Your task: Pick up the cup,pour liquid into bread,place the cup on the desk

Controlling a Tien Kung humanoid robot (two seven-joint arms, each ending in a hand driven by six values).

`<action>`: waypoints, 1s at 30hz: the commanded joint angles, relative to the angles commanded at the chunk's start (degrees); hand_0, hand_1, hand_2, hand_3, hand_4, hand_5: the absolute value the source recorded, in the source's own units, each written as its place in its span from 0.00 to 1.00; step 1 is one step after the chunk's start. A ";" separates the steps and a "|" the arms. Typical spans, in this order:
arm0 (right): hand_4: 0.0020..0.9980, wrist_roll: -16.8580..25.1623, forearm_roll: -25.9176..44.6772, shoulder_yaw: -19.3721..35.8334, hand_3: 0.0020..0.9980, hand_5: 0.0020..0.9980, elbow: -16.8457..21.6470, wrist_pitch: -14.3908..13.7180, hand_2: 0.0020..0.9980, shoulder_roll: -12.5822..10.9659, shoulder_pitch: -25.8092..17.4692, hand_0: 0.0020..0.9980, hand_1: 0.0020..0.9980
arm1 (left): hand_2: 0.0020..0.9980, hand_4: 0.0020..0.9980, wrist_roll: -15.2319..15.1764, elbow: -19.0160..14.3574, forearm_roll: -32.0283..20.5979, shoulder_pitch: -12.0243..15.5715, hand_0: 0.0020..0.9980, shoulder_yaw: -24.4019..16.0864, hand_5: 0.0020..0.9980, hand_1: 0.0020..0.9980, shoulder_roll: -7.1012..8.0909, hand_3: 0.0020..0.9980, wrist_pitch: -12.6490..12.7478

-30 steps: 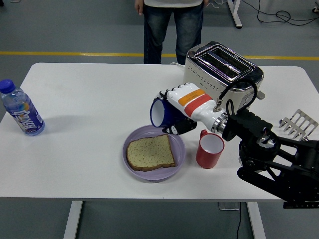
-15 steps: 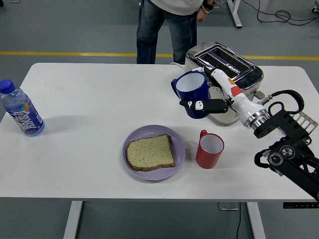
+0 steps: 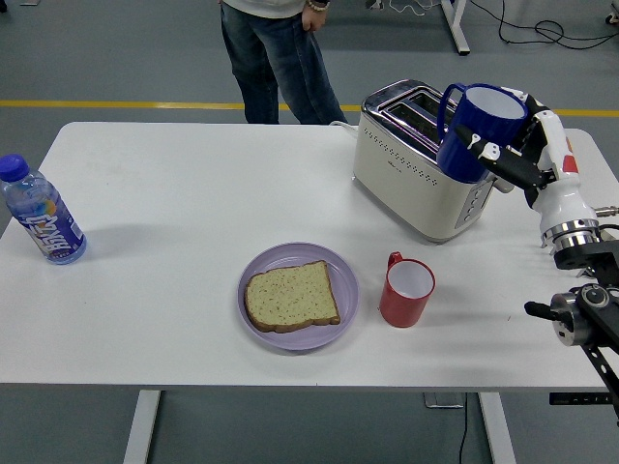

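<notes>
My right hand (image 3: 508, 145) is shut on a dark blue cup (image 3: 476, 130) and holds it upright, high above the table, in front of the toaster's right end. A slice of brown bread (image 3: 291, 296) lies on a purple plate (image 3: 338, 263) near the table's front middle. A red mug (image 3: 407, 288) stands just right of the plate. My left hand is out of view.
A silver toaster (image 3: 416, 174) stands at the back right. A water bottle (image 3: 41, 213) with a blue cap stands at the far left. A person's legs (image 3: 276, 58) show beyond the table's far edge.
My right hand has carried the blue cup from tilted over the plate up and to the right, now upright beside the toaster. The person has stepped to the left.
</notes>
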 joint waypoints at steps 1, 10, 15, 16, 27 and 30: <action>0.68 0.72 0.23 1.08 0.44 0.07 -0.02 -0.41 0.43 -0.01 -0.68 0.29 0.26 | 0.70 0.25 0.03 0.00 0.08 0.00 0.68 -0.04 1.00 0.68 -0.01 0.54 -0.01; 0.68 2.74 0.49 7.41 0.44 0.07 -0.58 -1.66 0.43 -0.70 -4.83 0.29 0.26 | 0.70 0.25 0.21 0.00 0.52 -0.03 0.68 -0.32 1.00 0.68 -0.09 0.54 -0.08; 0.68 3.10 -0.81 9.50 0.44 0.07 -1.61 -2.61 0.43 -1.14 -6.83 0.29 0.26 | 0.70 0.25 0.28 -0.01 0.74 -0.10 0.68 -0.42 1.00 0.68 -0.11 0.54 -0.11; 0.68 3.48 -1.29 9.95 0.44 0.07 -1.98 -3.08 0.43 -1.16 -7.45 0.29 0.26 | 0.70 0.25 0.34 0.00 0.85 -0.12 0.68 -0.52 1.00 0.68 -0.13 0.54 -0.11; 0.68 9.14 -3.83 10.43 0.45 0.07 -5.88 -7.59 0.43 1.11 -11.34 0.29 0.26 | 0.70 0.25 0.98 0.00 2.65 -0.05 0.68 -1.48 1.00 0.68 -0.24 0.54 -0.19; 0.68 10.78 -3.48 10.25 0.45 0.07 -6.85 -8.54 0.43 2.12 -11.91 0.30 0.26 | 0.70 0.25 1.14 0.00 3.12 0.02 0.68 -1.73 1.00 0.68 -0.26 0.54 -0.21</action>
